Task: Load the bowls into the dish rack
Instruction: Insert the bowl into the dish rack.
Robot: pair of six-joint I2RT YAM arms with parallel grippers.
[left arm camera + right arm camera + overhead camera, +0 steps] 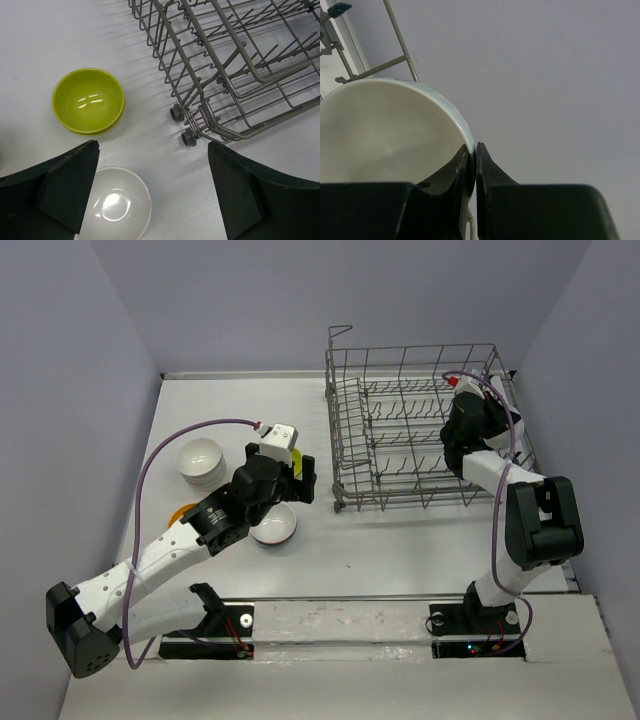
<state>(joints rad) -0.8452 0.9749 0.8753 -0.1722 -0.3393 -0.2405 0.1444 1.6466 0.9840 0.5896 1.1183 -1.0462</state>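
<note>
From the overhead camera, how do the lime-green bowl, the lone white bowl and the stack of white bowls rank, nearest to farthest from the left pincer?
From the left pincer:
1. Lime-green bowl, mostly hidden by it.
2. Lone white bowl, toward the arm bases.
3. Stack of white bowls, farther left.

ok so I count at least four white bowls [200, 460] [272, 527] [385, 135], one lime green bowl [87, 100], one orange bowl [183, 512], and just one dish rack [420, 425].
</note>
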